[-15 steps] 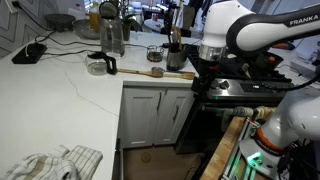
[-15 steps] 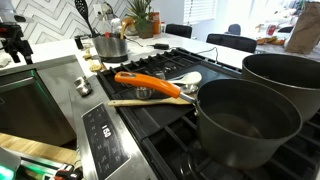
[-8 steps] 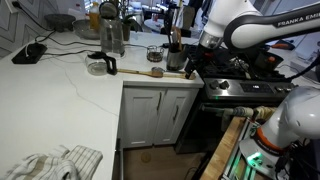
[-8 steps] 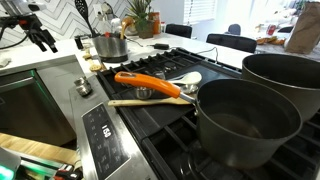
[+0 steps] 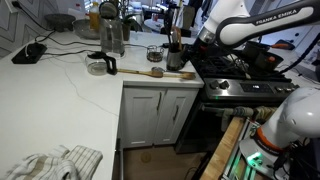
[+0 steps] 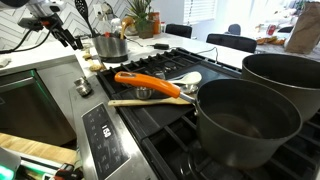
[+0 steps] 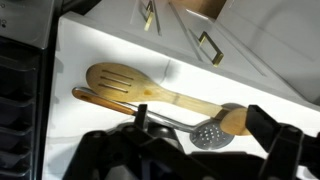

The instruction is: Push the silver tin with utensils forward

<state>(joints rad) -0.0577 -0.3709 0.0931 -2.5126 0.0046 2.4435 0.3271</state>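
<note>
The silver tin with utensils (image 6: pixel 110 46) stands on the counter just behind the stove, with dark utensil handles sticking up. It also shows in an exterior view (image 5: pixel 176 58). My gripper (image 6: pixel 66 34) hangs close beside the tin, apart from it, with its fingers spread. In an exterior view the gripper (image 5: pixel 198 42) is next to the tin on the stove side. In the wrist view the gripper (image 7: pixel 200 118) is open and empty. A wooden slotted spoon (image 7: pixel 120 84) and a metal perforated spoon (image 7: pixel 208 136) show between its fingers against the white counter. The tin itself is partly hidden there.
A tall clear-and-metal jug (image 5: pixel 112 36) and a small dark cup (image 5: pixel 155 53) stand on the counter. A wooden spoon (image 5: pixel 137 72) lies by the counter edge. On the stove are two large dark pots (image 6: pixel 245 120), one with an orange handle (image 6: pixel 150 84).
The gripper has moved steadily toward the tin and now hangs right beside it. The tin and the other objects have not moved.
</note>
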